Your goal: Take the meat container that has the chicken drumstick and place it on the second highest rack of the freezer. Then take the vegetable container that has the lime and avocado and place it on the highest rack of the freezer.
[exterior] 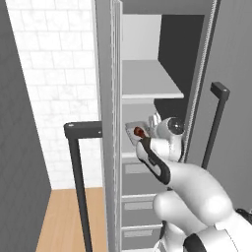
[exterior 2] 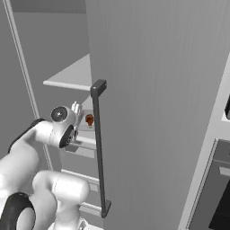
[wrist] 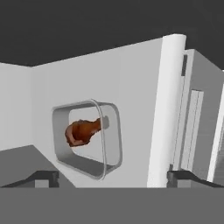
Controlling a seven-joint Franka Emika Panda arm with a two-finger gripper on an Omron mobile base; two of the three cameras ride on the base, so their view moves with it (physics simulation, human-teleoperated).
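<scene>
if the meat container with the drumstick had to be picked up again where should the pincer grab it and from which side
Probably the meat container by its thin raised rim, on the wall nearest the pincer, coming straight in from the freezer's open front. The open pincer faces it there, and the chicken drumstick lies mid-tray, clear of the rim.

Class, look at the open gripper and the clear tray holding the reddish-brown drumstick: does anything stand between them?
Nothing visible does. In the hand view the clear rounded meat container with the reddish-brown chicken drumstick lies straight ahead on the pale grey shelf, apart from the open two-finger gripper, whose dark fingertips stand wide with bare shelf between.
</scene>
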